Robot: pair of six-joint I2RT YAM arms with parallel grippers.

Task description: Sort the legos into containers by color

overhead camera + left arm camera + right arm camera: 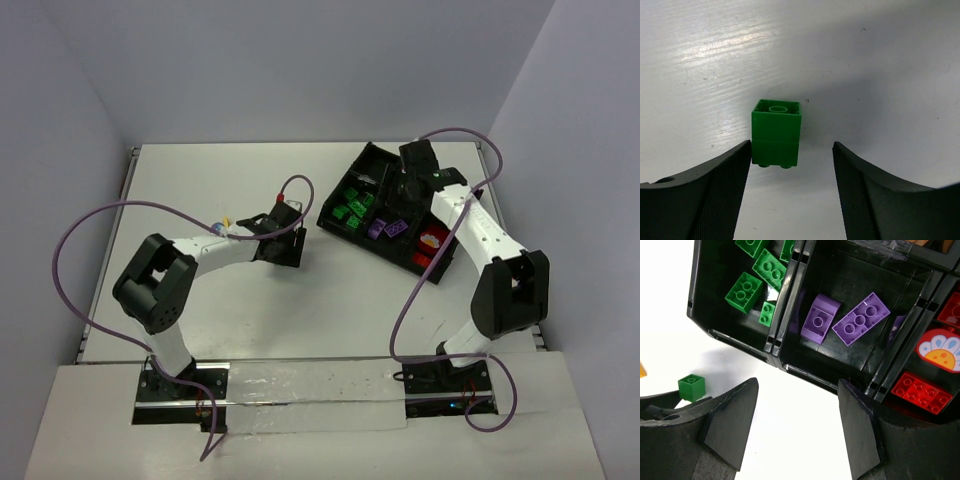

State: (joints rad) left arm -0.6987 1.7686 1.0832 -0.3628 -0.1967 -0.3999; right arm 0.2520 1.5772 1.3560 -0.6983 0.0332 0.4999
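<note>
A green lego, two bricks stuck together, lies on its side on the white table. It sits between the fingers of my left gripper, close to the left finger, with a wide gap to the right one; the gripper is open. In the right wrist view the same green lego shows left of the black tray. My right gripper hangs open and empty over the table at the tray's edge. One bin holds several green legos, the middle one two purple legos, another a red lego.
A white flower-printed piece lies in the red bin. From above, the tray sits at the back right, with my right gripper over it and my left gripper mid-table. Purple cables loop over both arms.
</note>
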